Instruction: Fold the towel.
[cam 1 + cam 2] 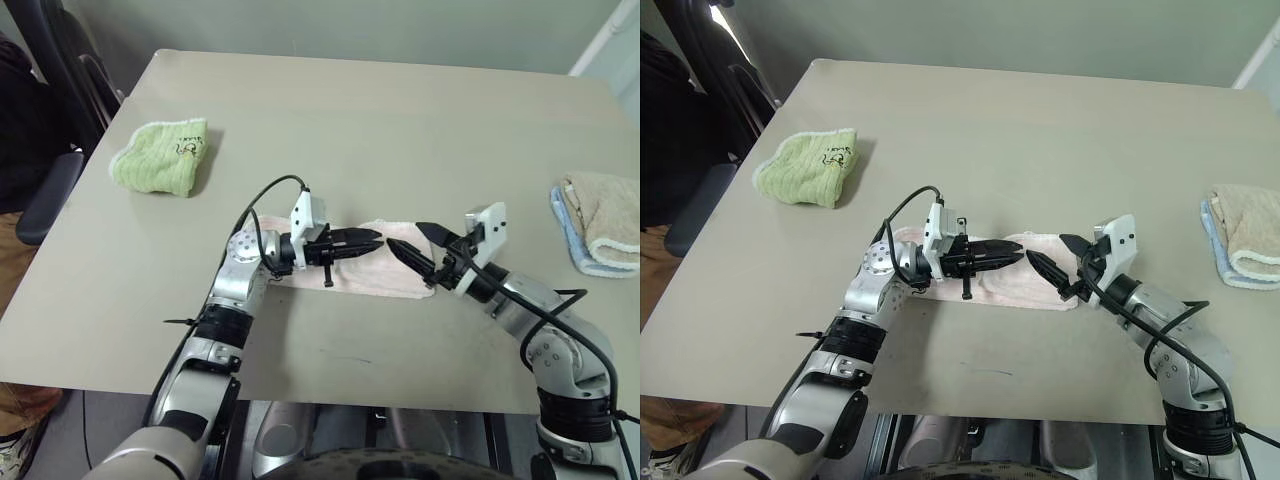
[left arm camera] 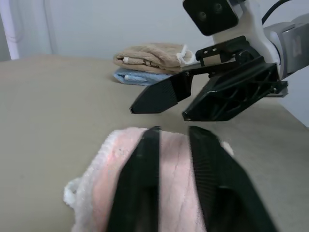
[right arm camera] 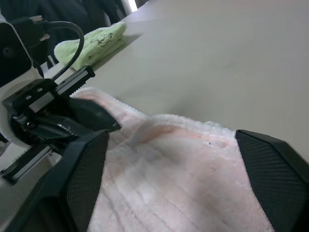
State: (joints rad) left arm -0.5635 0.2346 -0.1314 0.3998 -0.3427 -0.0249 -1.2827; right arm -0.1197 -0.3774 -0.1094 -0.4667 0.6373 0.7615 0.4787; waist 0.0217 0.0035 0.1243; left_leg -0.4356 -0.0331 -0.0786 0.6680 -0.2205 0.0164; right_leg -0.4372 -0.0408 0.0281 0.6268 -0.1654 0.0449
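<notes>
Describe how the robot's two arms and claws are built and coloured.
Both arms are silver-grey metal segments joined by black bands and rounded joints. Each wrist carries a white camera block, with a black cable looping from it back along the arm. The left claw and right claw each have two black, tapered fingers with finely textured inner pads.

A broad beige table (image 1: pixel 400 110) with rounded corners fills most of the scene, its top matte and evenly lit. Behind it stands a plain pale grey-green wall (image 1: pixel 350 25). A white frame edge (image 1: pixel 605 40) rises at the far right corner. To the left of the table sits a dark chair (image 1: pixel 50 195) with a padded armrest, close against the table's edge.
</notes>
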